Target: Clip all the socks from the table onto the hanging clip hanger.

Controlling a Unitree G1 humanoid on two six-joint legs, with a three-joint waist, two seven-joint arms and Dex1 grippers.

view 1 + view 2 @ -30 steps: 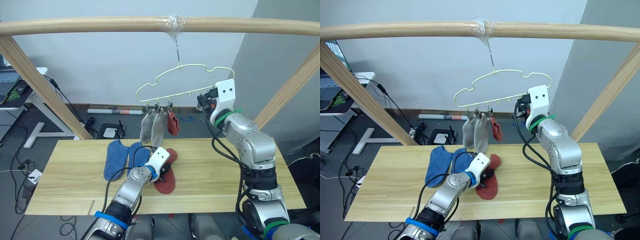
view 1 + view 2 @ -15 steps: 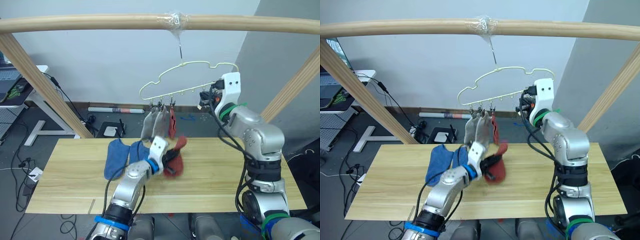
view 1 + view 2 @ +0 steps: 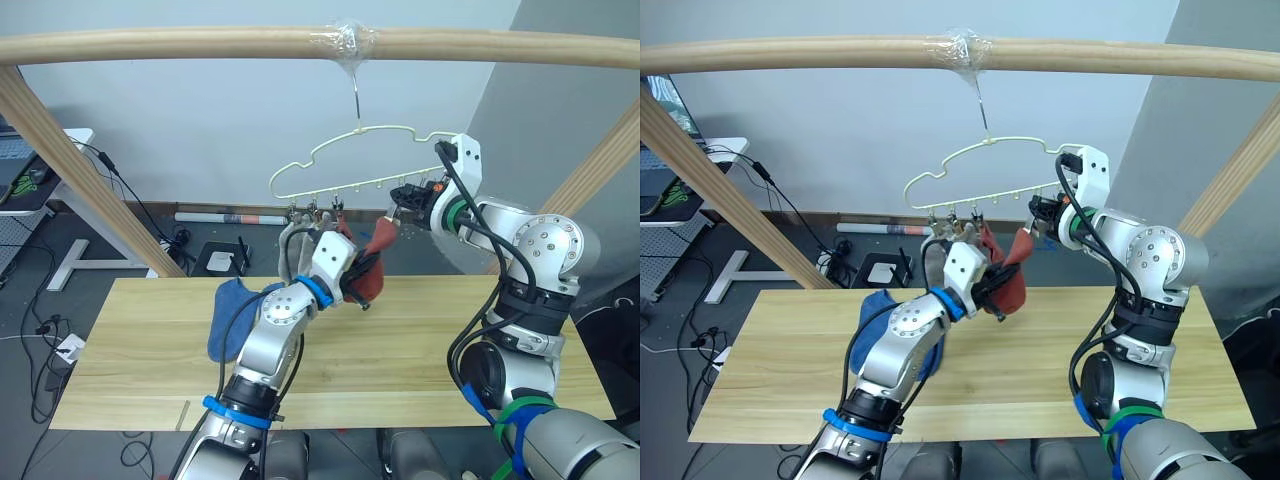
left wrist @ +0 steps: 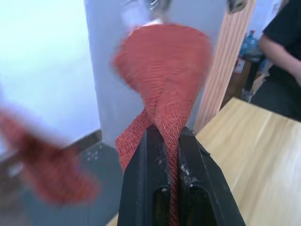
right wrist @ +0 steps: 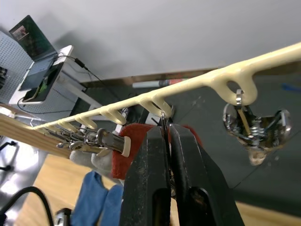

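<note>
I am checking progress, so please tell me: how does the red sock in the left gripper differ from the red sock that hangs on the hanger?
The held red sock is pinched in the left gripper, raised toward the hanger; the hung red sock hangs from a clip, touched by neither gripper. The held one is bunched and slanted; the hung one hangs at a slant too. Both share the same rust-red fabric.
</note>
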